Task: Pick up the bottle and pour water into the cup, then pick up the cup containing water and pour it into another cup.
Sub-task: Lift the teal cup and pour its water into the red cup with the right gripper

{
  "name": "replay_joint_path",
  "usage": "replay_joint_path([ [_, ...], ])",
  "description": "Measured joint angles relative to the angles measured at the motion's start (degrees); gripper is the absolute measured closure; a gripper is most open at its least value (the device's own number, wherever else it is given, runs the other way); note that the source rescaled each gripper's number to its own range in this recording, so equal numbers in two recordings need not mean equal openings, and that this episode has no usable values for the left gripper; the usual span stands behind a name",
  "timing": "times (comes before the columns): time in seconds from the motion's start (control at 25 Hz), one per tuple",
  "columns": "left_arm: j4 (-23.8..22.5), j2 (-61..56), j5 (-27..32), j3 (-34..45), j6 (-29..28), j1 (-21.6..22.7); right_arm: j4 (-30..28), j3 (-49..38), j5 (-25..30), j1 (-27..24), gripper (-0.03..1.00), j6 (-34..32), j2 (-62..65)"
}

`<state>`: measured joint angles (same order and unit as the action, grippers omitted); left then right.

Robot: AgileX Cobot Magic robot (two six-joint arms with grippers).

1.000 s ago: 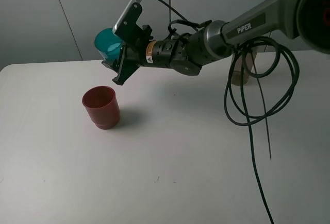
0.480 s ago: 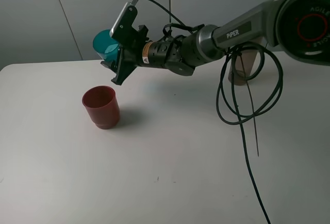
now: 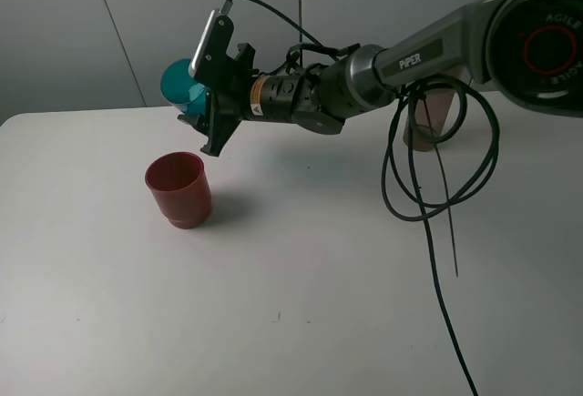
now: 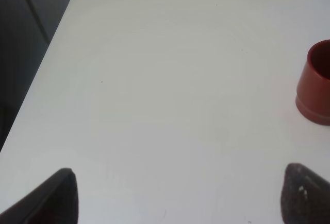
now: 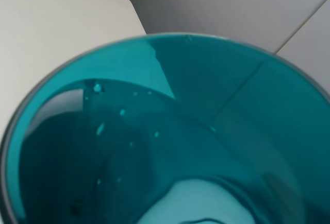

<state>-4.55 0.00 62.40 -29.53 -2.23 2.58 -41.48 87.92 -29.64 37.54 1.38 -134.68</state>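
Note:
My right gripper (image 3: 204,105) reaches across to the left and is shut on the teal cup (image 3: 178,86). It holds the cup tipped on its side in the air, above and behind the red cup (image 3: 179,188). The right wrist view looks into the teal cup (image 5: 154,147), with droplets on its inner wall. The red cup stands upright on the table and shows at the edge of the left wrist view (image 4: 317,85). The bottle (image 3: 426,127) stands at the back right, partly behind cables. My left gripper (image 4: 180,198) is open and empty over the table.
Black cables (image 3: 428,196) hang in loops from the right arm and trail over the white table (image 3: 301,305) on the right. The table's left edge and rounded corner (image 4: 72,7) show in the left wrist view.
My right gripper has rolled a little and shifted slightly left, tipping the teal cup further over the red cup. The red cup has not moved.

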Motion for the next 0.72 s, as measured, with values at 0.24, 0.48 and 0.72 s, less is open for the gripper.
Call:
replay_joint_path([
  [0.24, 0.0, 0.0, 0.0, 0.0, 0.0, 0.0, -1.7, 0.0, -1.3, 0.6, 0.89, 2.4, 0.0],
  [0.48, 0.0, 0.0, 0.0, 0.0, 0.0, 0.0, -4.9, 0.0, -1.4, 0.6, 0.89, 6.1, 0.0],
  [0.72, 0.0, 0.0, 0.0, 0.0, 0.0, 0.0, -6.0, 0.0, -2.4, 0.6, 0.89, 12.6, 0.0],
])
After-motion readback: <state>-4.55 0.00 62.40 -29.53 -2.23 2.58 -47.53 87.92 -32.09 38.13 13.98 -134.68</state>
